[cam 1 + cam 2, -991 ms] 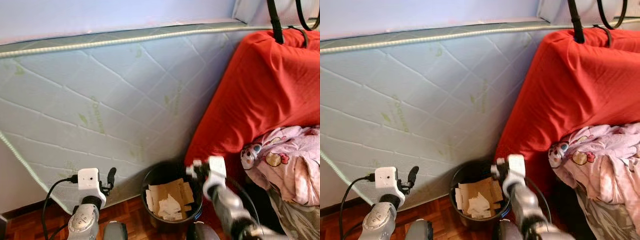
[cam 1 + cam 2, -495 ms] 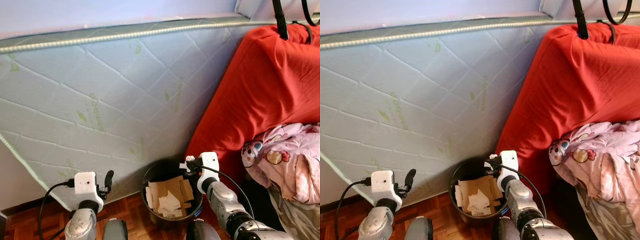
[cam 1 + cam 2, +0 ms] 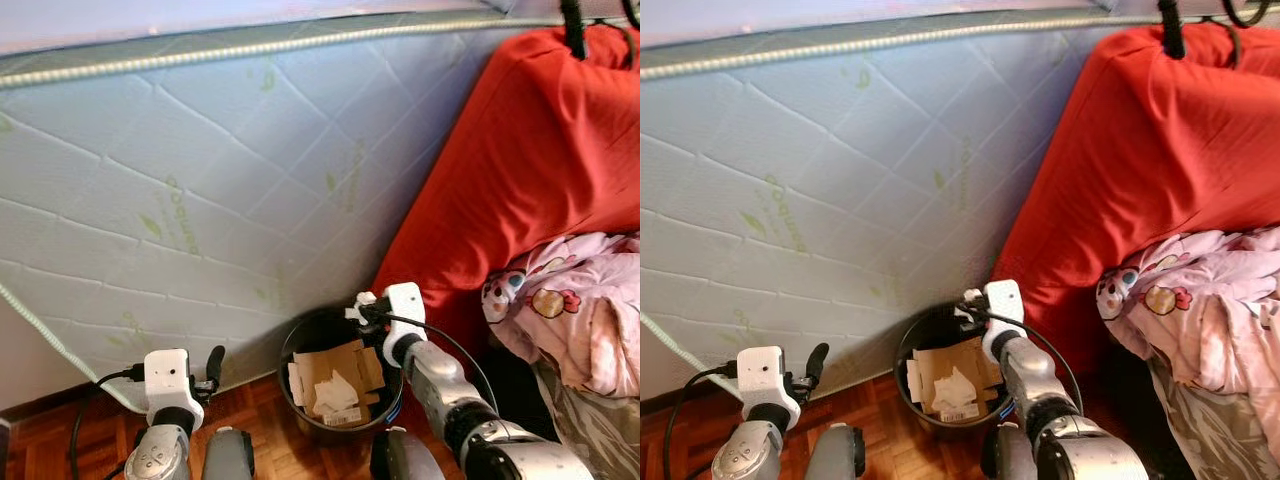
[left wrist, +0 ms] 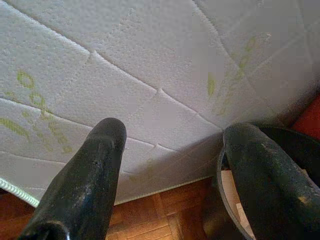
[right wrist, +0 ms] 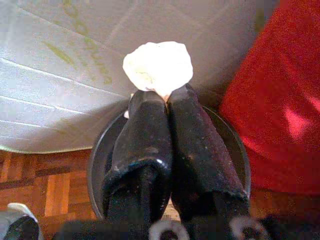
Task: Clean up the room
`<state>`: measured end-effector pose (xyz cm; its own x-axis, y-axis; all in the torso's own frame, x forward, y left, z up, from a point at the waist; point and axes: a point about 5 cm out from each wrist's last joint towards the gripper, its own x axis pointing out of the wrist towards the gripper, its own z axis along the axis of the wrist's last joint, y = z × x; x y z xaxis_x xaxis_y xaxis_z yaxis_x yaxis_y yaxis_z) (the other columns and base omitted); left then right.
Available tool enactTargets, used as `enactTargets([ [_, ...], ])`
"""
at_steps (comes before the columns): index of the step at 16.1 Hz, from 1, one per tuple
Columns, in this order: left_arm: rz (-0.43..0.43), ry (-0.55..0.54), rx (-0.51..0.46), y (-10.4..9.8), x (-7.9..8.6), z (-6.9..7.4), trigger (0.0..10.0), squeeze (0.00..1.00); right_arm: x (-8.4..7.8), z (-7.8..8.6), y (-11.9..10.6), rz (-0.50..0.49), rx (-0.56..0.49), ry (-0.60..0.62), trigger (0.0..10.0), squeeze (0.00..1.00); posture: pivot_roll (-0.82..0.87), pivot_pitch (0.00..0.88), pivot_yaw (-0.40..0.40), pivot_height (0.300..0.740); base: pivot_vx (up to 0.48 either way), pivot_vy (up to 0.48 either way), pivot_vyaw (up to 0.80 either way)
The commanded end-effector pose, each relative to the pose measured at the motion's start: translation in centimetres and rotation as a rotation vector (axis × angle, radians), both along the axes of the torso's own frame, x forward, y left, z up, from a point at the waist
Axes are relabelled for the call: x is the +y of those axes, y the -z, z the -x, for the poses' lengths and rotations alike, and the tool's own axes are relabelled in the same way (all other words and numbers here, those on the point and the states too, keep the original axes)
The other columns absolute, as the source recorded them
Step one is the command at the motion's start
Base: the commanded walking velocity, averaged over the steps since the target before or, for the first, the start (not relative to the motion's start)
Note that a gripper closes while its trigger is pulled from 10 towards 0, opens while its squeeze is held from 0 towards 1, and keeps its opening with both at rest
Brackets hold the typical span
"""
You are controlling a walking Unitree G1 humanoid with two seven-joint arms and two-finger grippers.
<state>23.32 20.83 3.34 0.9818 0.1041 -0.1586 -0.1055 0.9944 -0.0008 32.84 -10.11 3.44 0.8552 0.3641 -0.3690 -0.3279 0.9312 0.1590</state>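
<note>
Right hand [image 5: 165,100]: clenched on white paper wad [image 5: 158,67], over black bin [image 3: 302,352] holding cardboard scraps [image 3: 335,378]. Left hand [image 4: 172,165]: released, facing leaning mattress [image 3: 200,200].

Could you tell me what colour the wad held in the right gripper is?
White; the wad shows best in the right wrist view.

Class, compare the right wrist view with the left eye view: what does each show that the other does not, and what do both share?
Right wrist view alone: a close view of the crumpled white wad pinched at the tips of the right tool, whose fingers are pressed together above the bin.

Left eye view alone: the cardboard scraps inside the bin, the pink printed blanket, and the left tool held low near the wooden floor.

Both share: the white wad, the black bin, the quilted mattress leaning behind it, and the red cover beside it.
</note>
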Motion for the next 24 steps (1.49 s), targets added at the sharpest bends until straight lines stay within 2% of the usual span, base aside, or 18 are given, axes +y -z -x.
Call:
enactTargets([
  [1,0.012,-0.003,0.008,0.0,-0.2,0.2,10.0,0.0,0.2,-0.4,-0.6,-0.007,-0.017,-0.015,10.0,0.0,0.18,0.137,-0.082,0.609,0.277,0.0,0.0],
  [9,0.016,-0.015,0.024,0.0,-0.3,1.3,10.0,0.0,0.9,-0.8,-1.1,0.007,-0.013,-0.04,10.0,0.0,0.18,0.167,-0.092,0.609,0.299,0.0,0.0],
  [16,0.032,-0.004,0.029,-0.2,-0.7,2.3,10.0,0.0,2.3,-0.6,-0.9,0.042,0.017,-0.114,10.0,0.0,0.2,0.201,-0.104,0.609,0.0,0.0,0.0],
  [19,0.047,0.015,0.015,-1.0,-1.2,2.9,10.0,0.0,3.2,-0.4,-0.8,0.064,0.033,-0.137,10.0,0.0,0.22,0.233,-0.12,0.609,0.0,0.0,0.0],
  [22,0.051,0.019,-0.002,-1.7,-1.3,2.8,10.0,0.0,3.2,-0.5,-0.9,0.073,0.039,-0.111,10.0,0.0,0.23,0.253,-0.13,0.609,0.0,0.0,0.0],
  [24,0.048,0.02,-0.034,-3.1,-1.5,2.9,10.0,0.0,3.4,-0.4,-0.7,0.066,0.059,-0.089,10.0,0.0,0.24,0.286,-0.144,0.609,0.0,0.0,0.0],
])
